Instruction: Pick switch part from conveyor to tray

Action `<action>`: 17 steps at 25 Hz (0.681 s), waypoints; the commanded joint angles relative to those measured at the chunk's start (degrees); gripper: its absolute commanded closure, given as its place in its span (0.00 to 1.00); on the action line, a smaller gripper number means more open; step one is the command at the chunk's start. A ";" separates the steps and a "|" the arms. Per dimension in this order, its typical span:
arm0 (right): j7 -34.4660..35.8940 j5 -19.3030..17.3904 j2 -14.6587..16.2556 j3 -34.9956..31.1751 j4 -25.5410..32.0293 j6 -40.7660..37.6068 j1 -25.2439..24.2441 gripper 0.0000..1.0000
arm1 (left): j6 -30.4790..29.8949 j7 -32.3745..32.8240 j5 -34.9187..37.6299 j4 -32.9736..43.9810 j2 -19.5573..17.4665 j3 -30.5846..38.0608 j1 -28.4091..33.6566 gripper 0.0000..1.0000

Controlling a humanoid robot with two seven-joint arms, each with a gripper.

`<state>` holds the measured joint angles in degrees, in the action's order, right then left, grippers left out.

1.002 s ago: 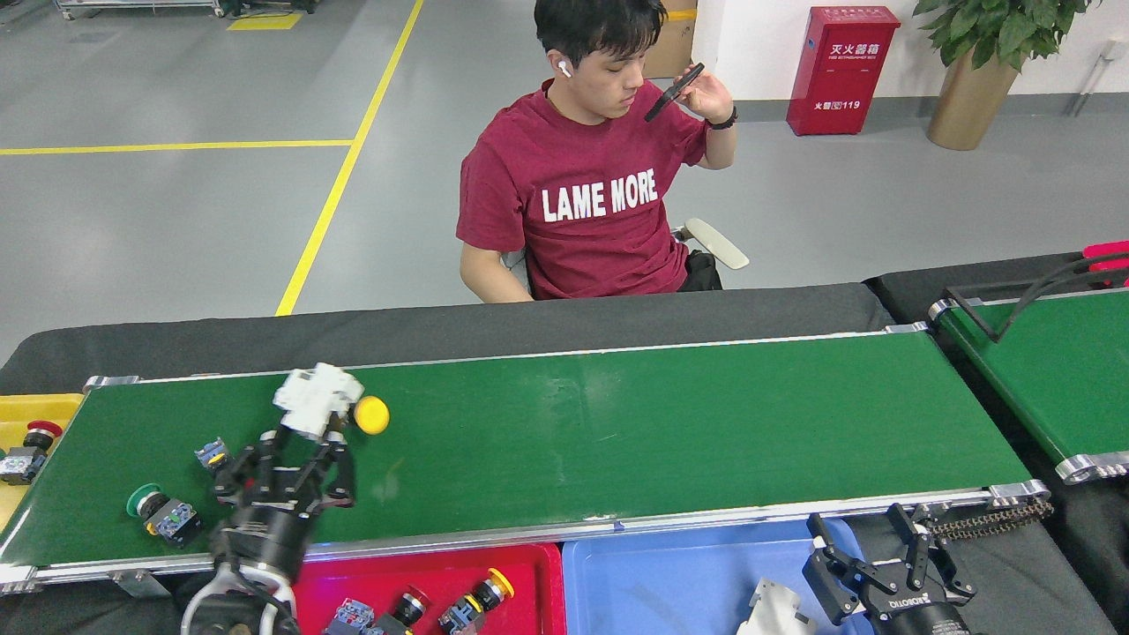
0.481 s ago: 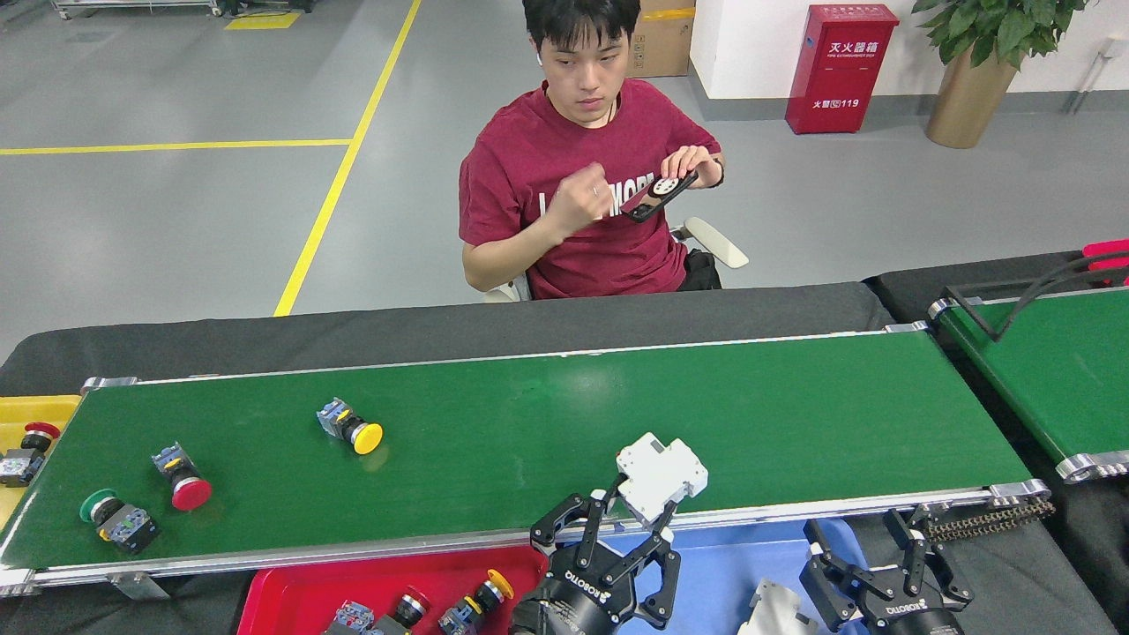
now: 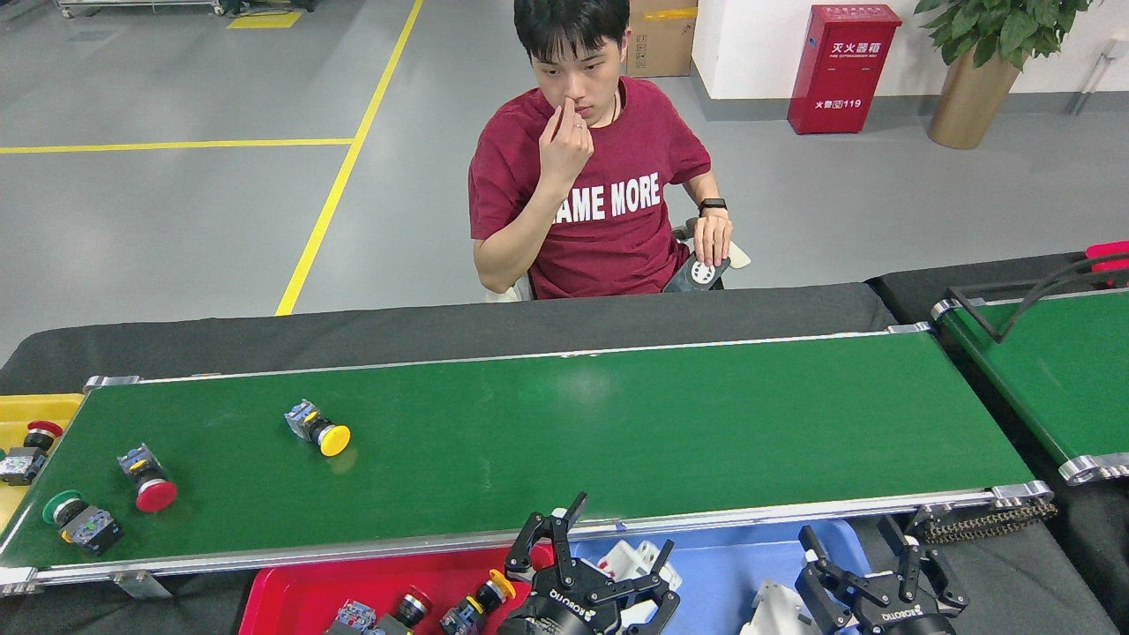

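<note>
Beyond your left claw [image 3: 609, 564], the conveyor [image 3: 617, 423] has carried its three button switches further toward the yellow bin [image 3: 26, 414]. Just under that claw, the blue tray [image 3: 723, 573] now holds the white switch part [image 3: 631, 557] you were carrying half a second ago; the fingers stand wide, so it looks released. Your right claw [image 3: 869, 573] idles open, unmoved. Next, judge the yellow-capped switch [image 3: 317, 429].

conveyor [image 3: 617, 432] has three switches on its left end: yellow [image 3: 318, 429], red [image 3: 147, 480], green [image 3: 78, 519].
</note>
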<state>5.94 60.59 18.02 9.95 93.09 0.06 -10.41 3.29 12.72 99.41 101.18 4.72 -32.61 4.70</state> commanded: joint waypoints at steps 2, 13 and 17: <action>0.56 0.05 0.52 -0.28 0.95 0.21 0.13 0.04 | 3.13 -2.17 0.08 0.68 0.38 6.86 8.30 0.00; 0.56 -0.03 0.52 -0.46 0.95 0.38 0.30 0.04 | -22.01 -10.87 -19.25 -0.28 -10.25 58.10 14.02 0.00; 0.56 -0.03 0.44 -0.46 0.95 0.38 0.48 0.04 | -22.45 -9.55 -19.61 -0.99 -10.43 57.48 12.00 0.00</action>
<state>5.95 60.59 18.02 9.92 93.23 0.32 -10.44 -18.07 2.66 80.11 99.80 -5.57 24.75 17.38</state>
